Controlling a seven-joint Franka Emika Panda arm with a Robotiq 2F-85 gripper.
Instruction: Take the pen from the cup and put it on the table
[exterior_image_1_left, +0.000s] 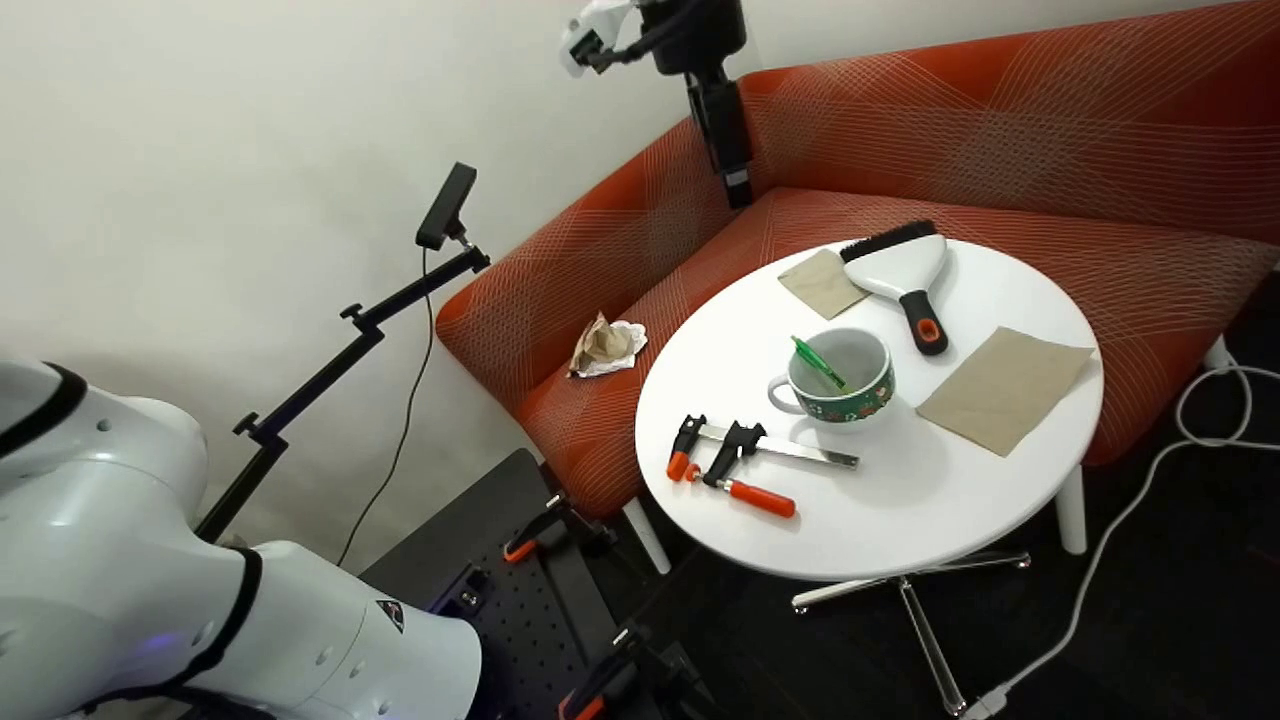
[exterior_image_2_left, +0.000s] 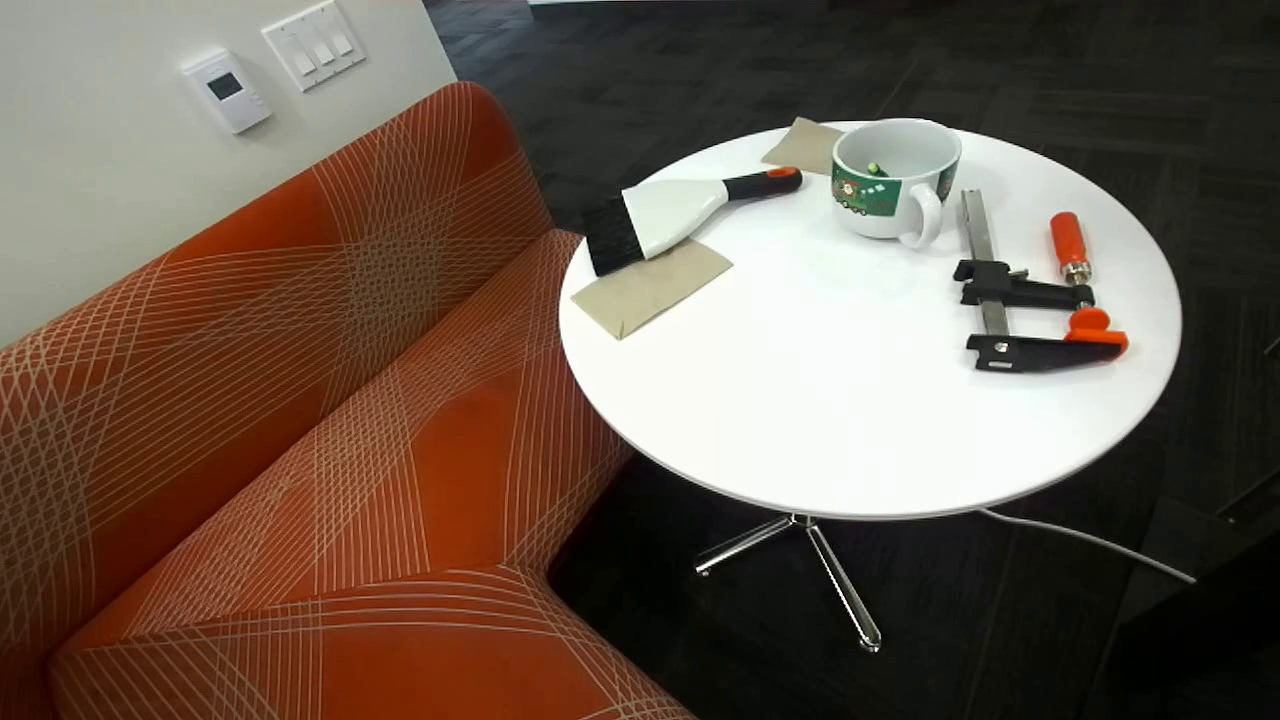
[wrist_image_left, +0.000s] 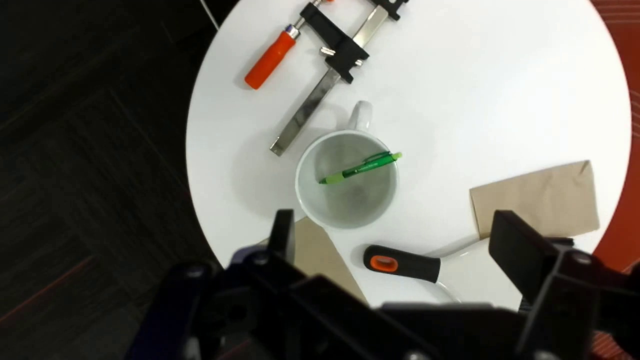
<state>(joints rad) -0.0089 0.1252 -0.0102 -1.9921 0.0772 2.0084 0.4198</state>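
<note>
My one gripper (wrist_image_left: 394, 225) hangs well above the round white table (exterior_image_2_left: 800, 400), its two fingers spread wide, released. In the wrist view I have one green ballpoint pen (wrist_image_left: 364, 166) leaning inside the one green-sided mug (wrist_image_left: 350, 202), push-button end poking above the white rim, writing tip down in the bowl. The mug stands upright on the table, its single handle on the side of one bar clamp (exterior_image_2_left: 1040, 293), which lies flat just beside it.

One tan paper square (exterior_image_1_left: 1005, 390) lies just beside the mug and a second tan paper square (exterior_image_1_left: 822, 285) partly under the bristle end of one hand brush (exterior_image_1_left: 905, 275).

Both exterior views give me one red-orange sofa (exterior_image_2_left: 350, 450) beside the table; one crumpled piece of paper (exterior_image_1_left: 605, 345) rests on its seat. In an exterior view I also count one thermostat (exterior_image_2_left: 228, 92) and one three-switch plate (exterior_image_2_left: 314, 45) on the wall (exterior_image_2_left: 120, 200).
</note>
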